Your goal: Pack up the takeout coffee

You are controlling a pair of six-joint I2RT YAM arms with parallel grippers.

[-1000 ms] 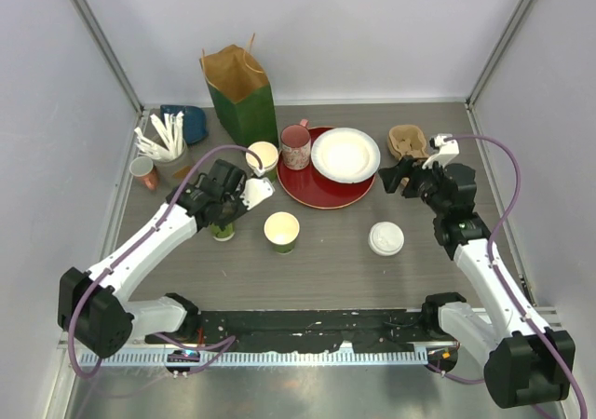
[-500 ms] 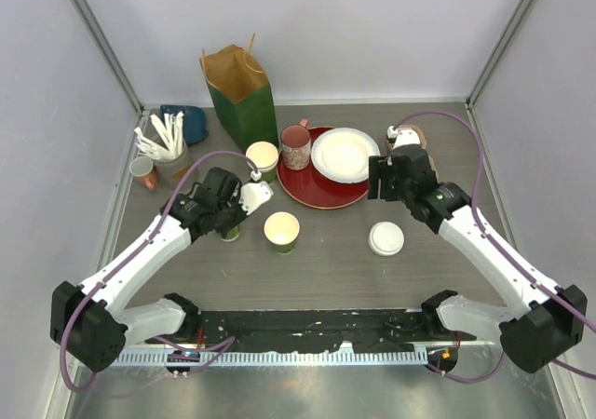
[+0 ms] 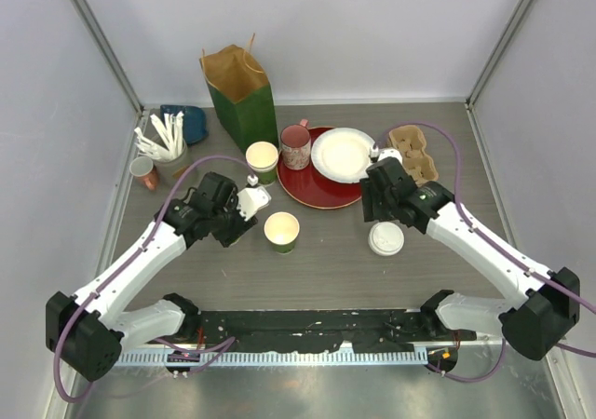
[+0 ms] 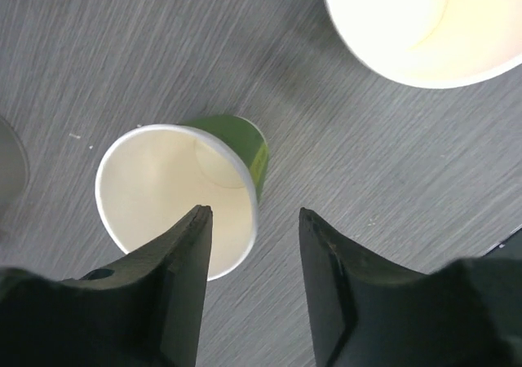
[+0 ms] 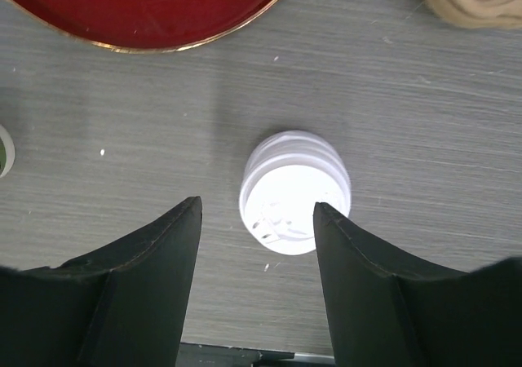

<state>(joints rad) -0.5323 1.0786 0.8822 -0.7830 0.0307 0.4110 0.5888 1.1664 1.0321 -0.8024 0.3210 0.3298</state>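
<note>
left gripper (image 4: pixel 249 218) apart over green paper cup (image 4: pixel 155 187) | right gripper (image 5: pixel 257 208) apart over white round plastic lids (image 5: pixel 295 192) | we reckon barely started, nothing lidded yet

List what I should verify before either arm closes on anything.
1. The left jaws are open: ok.
2. The left jaws straddle the rim of the green cup, one finger over its mouth and one outside: ok.
3. That cup stands upright and empty: ok.
4. The neighbouring cup is apart from the left jaws: ok.
5. The right jaws are open with the white lid below them: ok.
6. The right jaws are low enough to grip the lid: not yet.
</note>
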